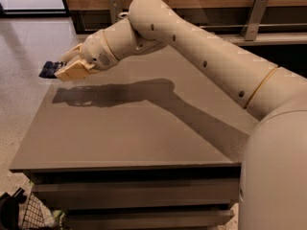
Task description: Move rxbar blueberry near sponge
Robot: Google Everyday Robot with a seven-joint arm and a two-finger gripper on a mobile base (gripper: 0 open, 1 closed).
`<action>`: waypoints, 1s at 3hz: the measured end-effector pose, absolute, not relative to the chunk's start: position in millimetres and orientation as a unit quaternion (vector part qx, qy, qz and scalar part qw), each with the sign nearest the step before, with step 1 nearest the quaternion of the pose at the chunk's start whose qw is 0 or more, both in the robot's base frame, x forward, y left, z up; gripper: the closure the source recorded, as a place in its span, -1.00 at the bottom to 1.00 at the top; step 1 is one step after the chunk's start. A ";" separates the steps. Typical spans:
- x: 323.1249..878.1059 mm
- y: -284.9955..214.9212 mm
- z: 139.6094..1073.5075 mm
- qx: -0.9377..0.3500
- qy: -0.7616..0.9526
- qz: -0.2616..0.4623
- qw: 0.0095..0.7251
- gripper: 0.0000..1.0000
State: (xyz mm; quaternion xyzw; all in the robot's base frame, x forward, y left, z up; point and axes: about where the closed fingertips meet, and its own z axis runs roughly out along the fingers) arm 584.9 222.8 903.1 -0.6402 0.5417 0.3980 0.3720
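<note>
My gripper (61, 71) is at the far left, above the left back edge of the grey table (124, 128). It is starting to open around the rxbar blueberry (47, 69), a thin dark blue bar whose end sticks out to the left of the fingers, over the floor beyond the table's edge. The bar is still in the air and touches nothing else. My arm reaches across the table from the right and casts a long shadow on the top. The sponge is out of view.
A wooden wall with two metal brackets (114, 7) runs along the back. Light speckled floor (24, 56) lies to the left of the table. A wire basket (29, 214) sits on the floor at the bottom left.
</note>
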 end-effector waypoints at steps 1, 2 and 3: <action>583.0 225.8 902.4 -0.642 0.540 0.400 0.370 0.12; 581.4 228.4 901.7 -0.643 0.539 0.401 0.369 -0.50; 579.5 231.5 901.0 -0.644 0.537 0.403 0.367 -1.00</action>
